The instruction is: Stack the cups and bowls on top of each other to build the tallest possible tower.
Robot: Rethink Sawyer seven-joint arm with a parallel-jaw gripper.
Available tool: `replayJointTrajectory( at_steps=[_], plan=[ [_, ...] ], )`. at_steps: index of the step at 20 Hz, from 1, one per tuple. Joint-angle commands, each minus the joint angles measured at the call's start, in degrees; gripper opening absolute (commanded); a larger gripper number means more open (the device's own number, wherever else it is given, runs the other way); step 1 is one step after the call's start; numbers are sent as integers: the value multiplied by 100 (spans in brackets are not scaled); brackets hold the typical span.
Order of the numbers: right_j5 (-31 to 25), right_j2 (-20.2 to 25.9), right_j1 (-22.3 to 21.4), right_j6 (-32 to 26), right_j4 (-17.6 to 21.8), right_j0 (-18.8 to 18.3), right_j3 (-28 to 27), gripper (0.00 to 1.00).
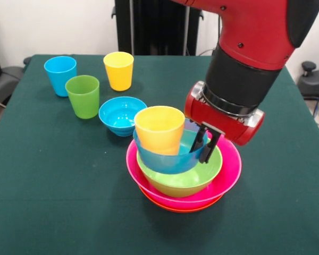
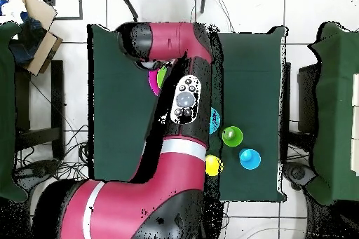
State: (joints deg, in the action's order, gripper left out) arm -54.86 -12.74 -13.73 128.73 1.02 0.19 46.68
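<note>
End effector [image 1: 206, 143] pinching blue bowl [image 1: 165, 159] rim atop stack; I'd guess a jerky release tips the squat yellow cup [image 1: 159, 129] inside, w/ tower leaning.

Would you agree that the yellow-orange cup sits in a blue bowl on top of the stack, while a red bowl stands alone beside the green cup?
Not quite: in the front view the bowl standing alone beside the green cup is blue, not red. The yellow-orange cup does sit in a blue bowl on top of the stack.
</note>
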Motion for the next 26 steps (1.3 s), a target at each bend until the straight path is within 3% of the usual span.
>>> replayJointTrajectory(
  at_steps=[1, 13, 26],
  plan=[
    [476, 685, -77, -1337, 488, -187, 919, 0],
    [899, 1071, -144, -1183, 435, -241, 1314, 0],
    [859, 1299, -194, -1086, 484, -281, 1403, 0]
  ],
)
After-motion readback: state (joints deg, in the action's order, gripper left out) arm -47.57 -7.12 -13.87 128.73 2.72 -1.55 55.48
